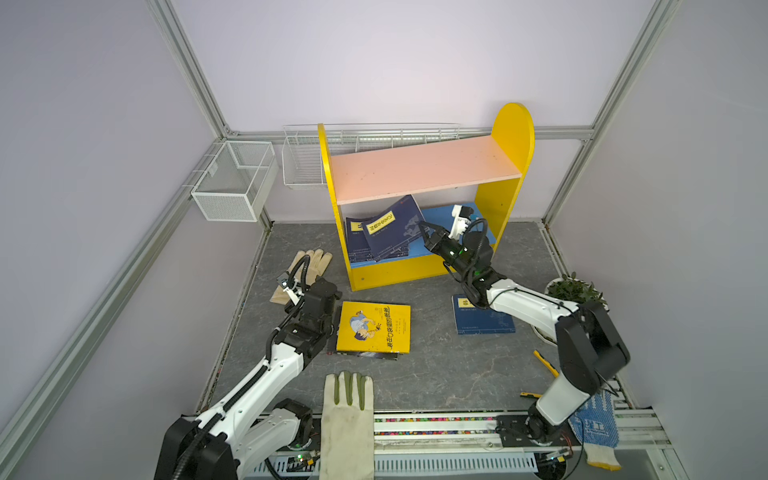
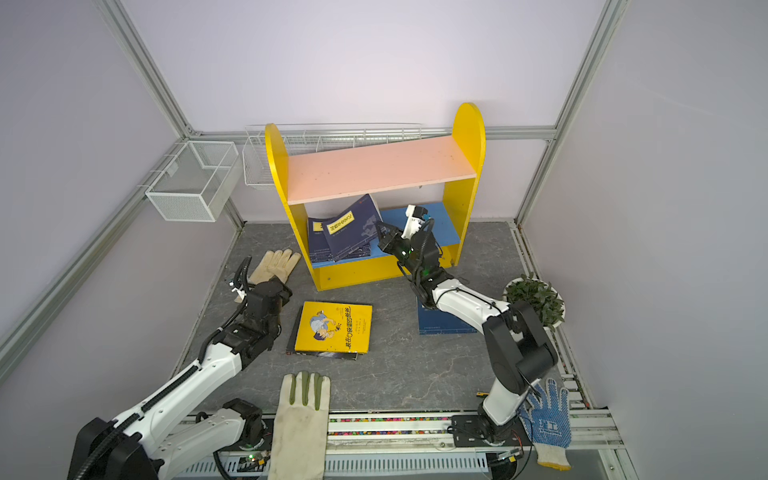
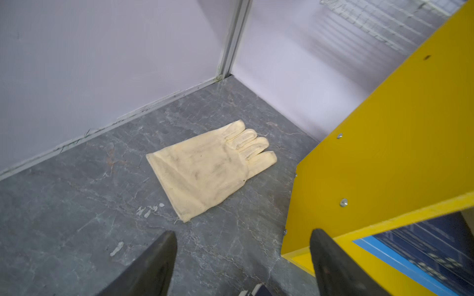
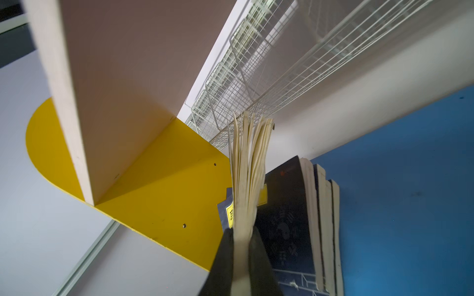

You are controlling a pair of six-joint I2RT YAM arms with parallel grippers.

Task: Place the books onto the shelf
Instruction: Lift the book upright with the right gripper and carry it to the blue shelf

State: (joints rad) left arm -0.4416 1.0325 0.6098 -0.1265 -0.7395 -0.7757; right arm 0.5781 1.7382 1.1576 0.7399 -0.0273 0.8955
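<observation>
I'm mid-placement with the right tool (image 4: 242, 233). Its jaws are pinched narrow on the page edge of a navy book (image 1: 392, 226), and the pages fan open above the grip in the right wrist view. The book sits tilted inside the shelf (image 1: 513, 133), over the blue lower board (image 4: 397, 166) and under the pink upper board (image 1: 424, 166). It leans toward the stack of navy books (image 1: 358, 245) at the shelf's left side panel.

I judge the next move is to lower this book against the stack and part the jaws. Then I'd draw the tool straight out the front, staying clear of the pink board.

The left tool (image 3: 243, 232) stands wide with nothing between its fingers. It hovers toward the left edge of the table (image 1: 436, 374), between a cream glove (image 3: 205, 166) and the yellow book (image 1: 374, 328).

The yellow book lies flat near the table's middle and covers a dark book (image 1: 361, 354), of which only a sliver shows. A second navy book (image 1: 484, 322) lies toward the right edge, partly under my right arm.

The stack may hold three or four books, but the held one blocks my count. In both top views the left wrist hides its own fingers.
</observation>
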